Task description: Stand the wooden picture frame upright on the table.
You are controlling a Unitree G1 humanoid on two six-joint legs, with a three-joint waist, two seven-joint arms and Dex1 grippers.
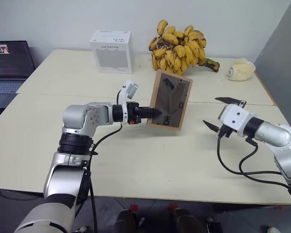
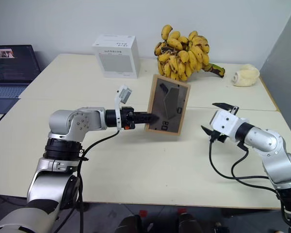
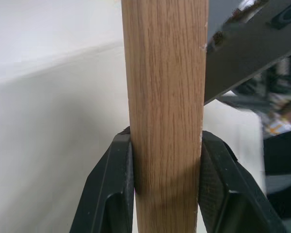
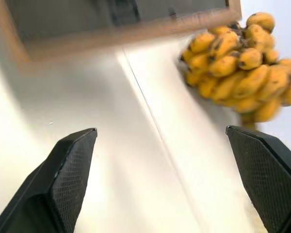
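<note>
The wooden picture frame (image 1: 170,99) hangs tilted over the middle of the table (image 1: 150,165). Its dark back panel and folded-out stand face me. My left gripper (image 1: 155,112) is shut on the frame's left wooden edge. The left wrist view shows that light-wood edge (image 3: 165,121) clamped between the black fingers (image 3: 111,189). The frame's lower edge is clear of the tabletop. My right gripper (image 1: 210,110) stands open to the right of the frame, apart from it and holding nothing. Its fingers (image 4: 68,170) are spread wide in the right wrist view.
A white box (image 1: 111,51) and a big bunch of bananas (image 1: 182,46) stand at the back of the table. A pale lump (image 1: 241,69) lies at the back right. A laptop (image 1: 9,65) sits at the far left. A grey partition rises on the right.
</note>
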